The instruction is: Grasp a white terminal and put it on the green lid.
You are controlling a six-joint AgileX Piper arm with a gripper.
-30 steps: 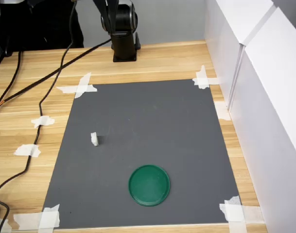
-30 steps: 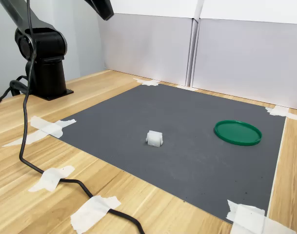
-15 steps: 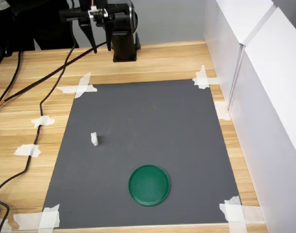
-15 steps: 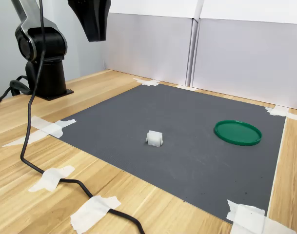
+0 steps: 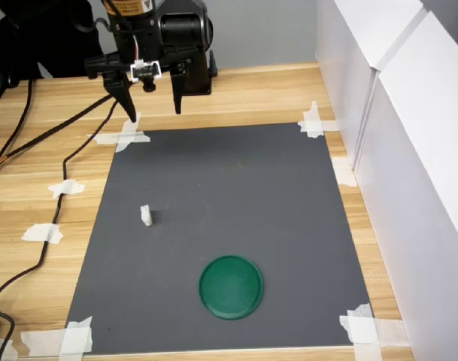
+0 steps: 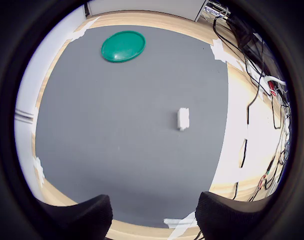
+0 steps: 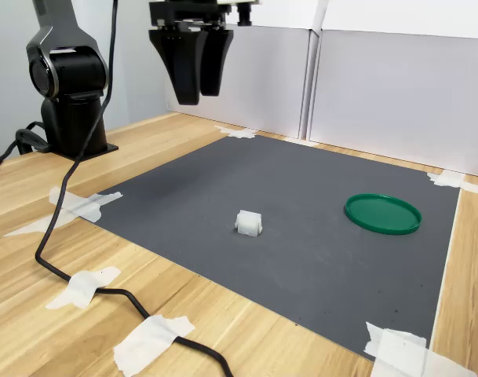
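Note:
The white terminal (image 5: 146, 216) (image 7: 249, 223) (image 6: 183, 119) is a tiny blocky piece standing on the grey mat (image 5: 236, 188), toward the first exterior view's left. The green lid (image 5: 231, 287) (image 7: 382, 214) (image 6: 123, 46) lies flat on the mat near its front edge in the first exterior view. My gripper (image 5: 153, 110) (image 7: 198, 94) (image 6: 154, 220) hangs open, high above the mat's far edge near the arm base, with nothing between its fingers. It is well away from both the terminal and the lid.
White panels (image 5: 409, 150) wall off the first exterior view's right side. Black cables (image 5: 63, 162) run over the wooden table on its left, held by tape scraps (image 5: 42, 233). The arm's black base (image 7: 70, 94) stands beyond the mat.
The gripper has come down and forward from above the arm base toward the mat's far edge. The terminal and lid have not moved.

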